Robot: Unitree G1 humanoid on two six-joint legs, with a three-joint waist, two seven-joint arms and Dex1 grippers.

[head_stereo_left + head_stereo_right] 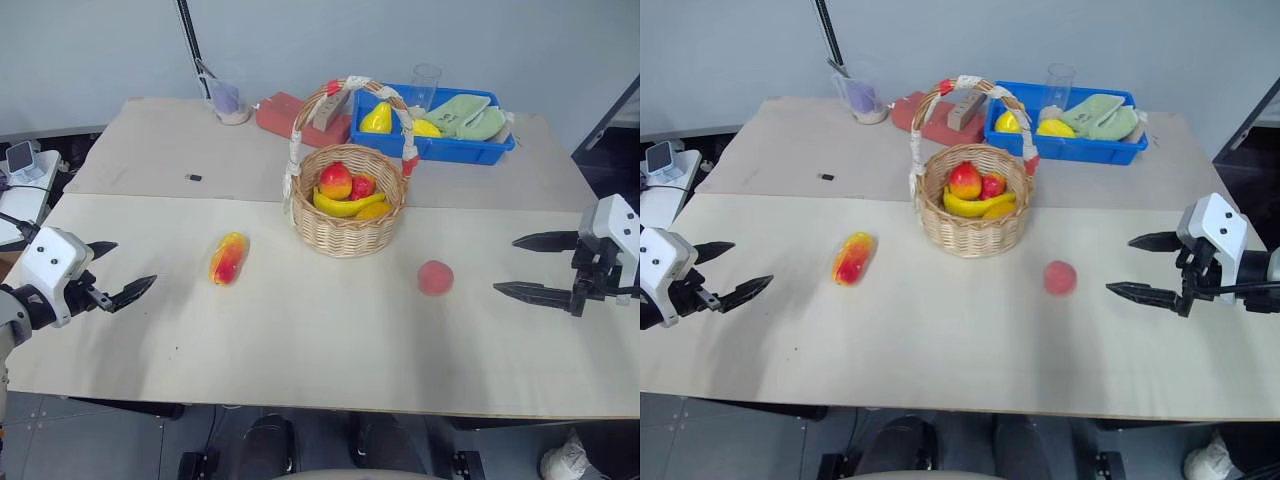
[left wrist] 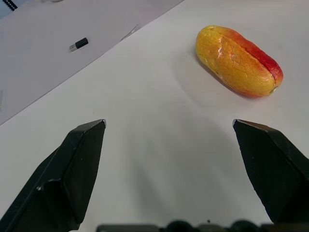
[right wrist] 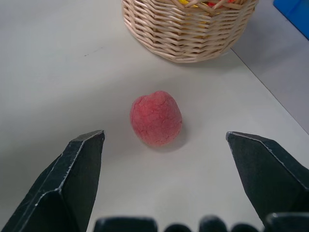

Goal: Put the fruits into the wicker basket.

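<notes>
The wicker basket stands mid-table with several fruits inside it. A yellow-orange-red mango-like fruit lies on the table to the basket's left, and it also shows ahead of my left fingers as the mango. A small pinkish-red peach rests to the basket's right, seen close as the peach in front of my right gripper. My left gripper hovers open at the table's left edge, apart from the mango. My right gripper is open at the right, a short way from the peach.
A blue tray with yellow fruits and green cloths sits behind the basket. A red block, a small cup and a clear glass stand at the back. A small dark object lies on the far panel.
</notes>
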